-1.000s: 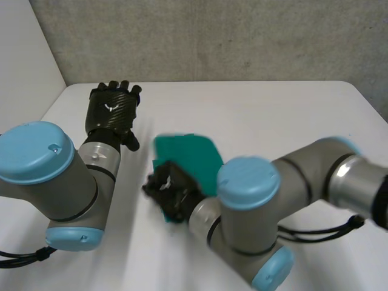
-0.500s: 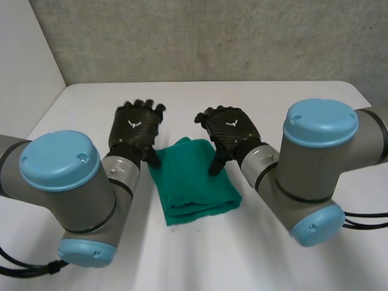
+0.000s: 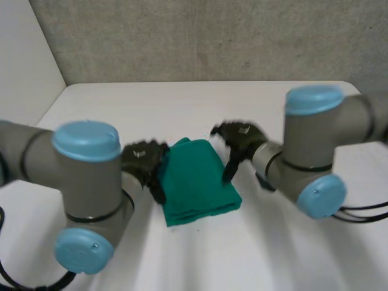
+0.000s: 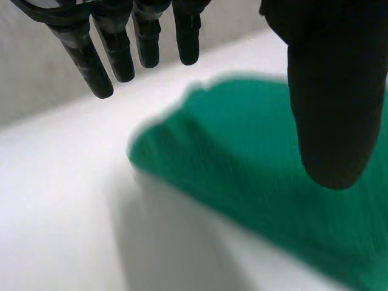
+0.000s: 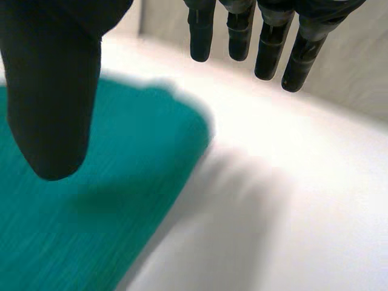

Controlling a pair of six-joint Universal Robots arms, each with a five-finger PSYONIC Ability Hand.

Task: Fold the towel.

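Green towel (image 3: 195,179), folded, between left hand (image 3: 142,160), right hand (image 3: 241,138)

Readable text: none anywhere on the scene.
Left hand (image 3: 145,162): a small white mark (image 3: 140,154) on its back, too blurred to read as letters or a brand.
Right hand (image 3: 239,138): a small white mark (image 3: 244,129) on its back, likewise too blurred to read.

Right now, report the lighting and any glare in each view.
Head view: soft, even light on the white table, no glare on the towel. Left wrist view: towel unevenly lit. Right wrist view: table brightest just beyond the towel's edge.
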